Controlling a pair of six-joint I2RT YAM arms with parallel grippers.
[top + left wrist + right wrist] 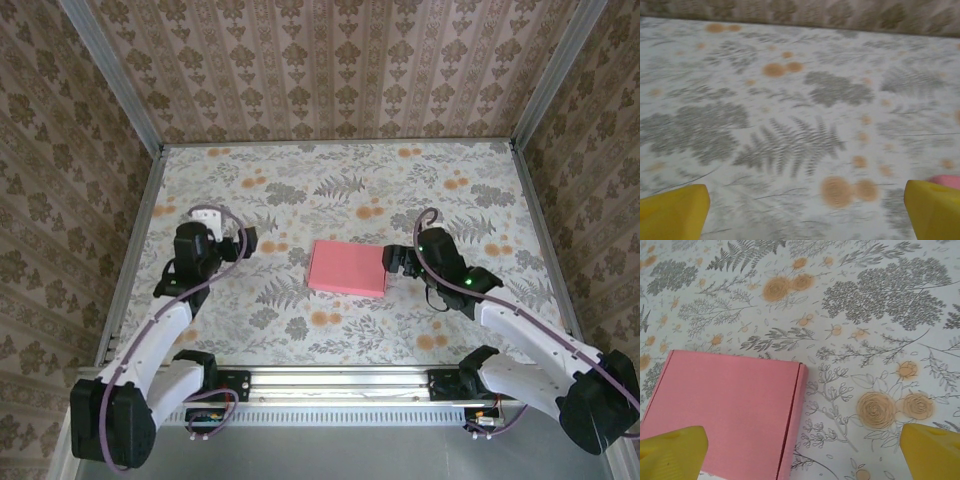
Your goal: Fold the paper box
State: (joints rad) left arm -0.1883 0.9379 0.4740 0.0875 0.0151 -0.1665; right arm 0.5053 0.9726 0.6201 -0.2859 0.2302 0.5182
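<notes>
No writing, label, brand, number or sign can be read anywhere; the paper box (347,267) shows plain pink card; the desk (300,180) bears a pattern of grey ferns and orange flowers; the walls (330,60) bear a repeating brown ornament.

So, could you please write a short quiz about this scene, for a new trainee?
1. True or false: the paper box lies flat on the table.
2. Which gripper is nearer the box? A. left gripper B. right gripper
3. Fill in: both grippers' jaws stand ____, with nothing held.

Key: 1 true; 2 B; 3 open.
</notes>
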